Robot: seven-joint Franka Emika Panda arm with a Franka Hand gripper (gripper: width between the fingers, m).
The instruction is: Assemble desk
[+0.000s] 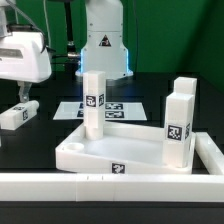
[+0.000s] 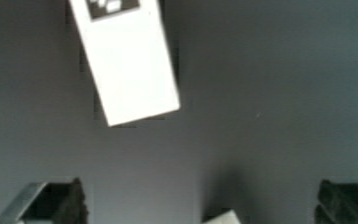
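The pincer (image 2: 197, 205) hangs spread wide and empty above a loose leg (image 2: 130, 60) lying flat on the table (image 2: 265, 110) — ahead of its fingertips, slightly askew. Best to centre over it, match its tilt, then descend — fingers straddling its narrow sides.

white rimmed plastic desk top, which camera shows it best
The exterior view: the white rimmed rectangular plastic desk top fills its foreground, with three white block legs standing upright at its corners. The wrist view shows none of it, only a loose white leg on the dark table.
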